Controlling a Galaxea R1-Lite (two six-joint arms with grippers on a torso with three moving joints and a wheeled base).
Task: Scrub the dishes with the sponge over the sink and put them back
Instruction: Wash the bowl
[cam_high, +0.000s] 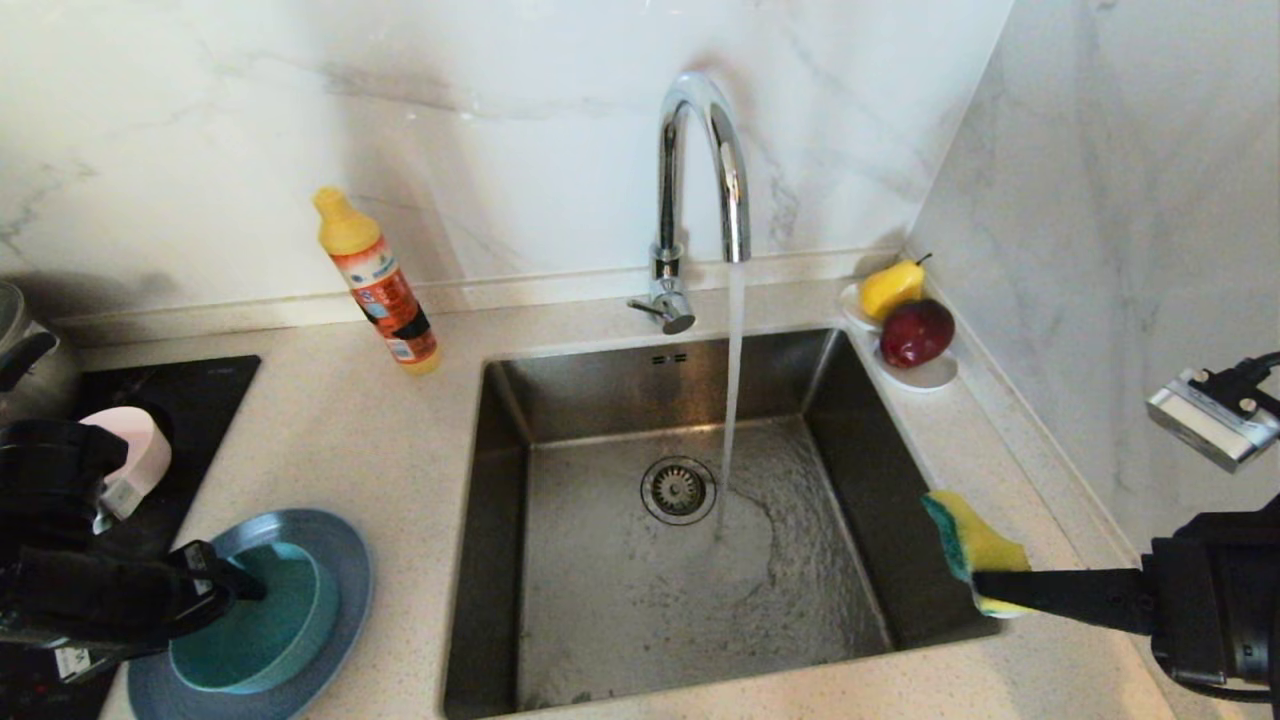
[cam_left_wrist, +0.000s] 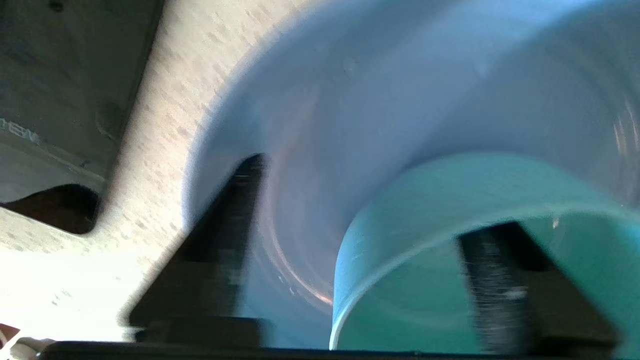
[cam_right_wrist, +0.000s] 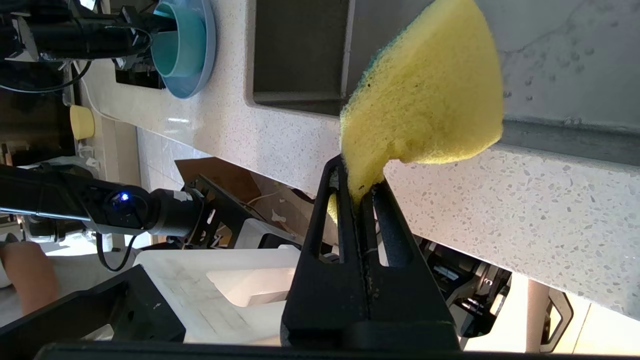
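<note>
**Left gripper at the bowl, sponge waiting by the sink**

I am reaching my left gripper (cam_high: 245, 585) down over the teal bowl (cam_high: 265, 625), which is sitting inside the plate (cam_high: 345, 560) on the counter (cam_high: 400, 450) left of the sink (cam_high: 850, 450). In the left wrist view my jaws are standing apart and straddling the bowl's wall: one finger (cam_left_wrist: 495, 280) is inside the bowl (cam_left_wrist: 400, 210), the other is outside it, over the plate (cam_left_wrist: 350, 90). They are not yet pressing on the wall.

My right gripper (cam_high: 990, 588) is hovering over the counter at the sink's right edge, and its jaws are pinching one corner of the sponge (cam_high: 968, 540), yellow side up, green side facing the basin. In the right wrist view the sponge (cam_right_wrist: 425, 95) is bulging out beyond the closed gripper (cam_right_wrist: 360, 195).

The pink bowl (cam_high: 140, 455) is lying on the dark hob (cam_high: 210, 390) behind my left arm. Water is running from the tap (cam_high: 700, 170) into the sink, near the drain (cam_high: 678, 490).
</note>
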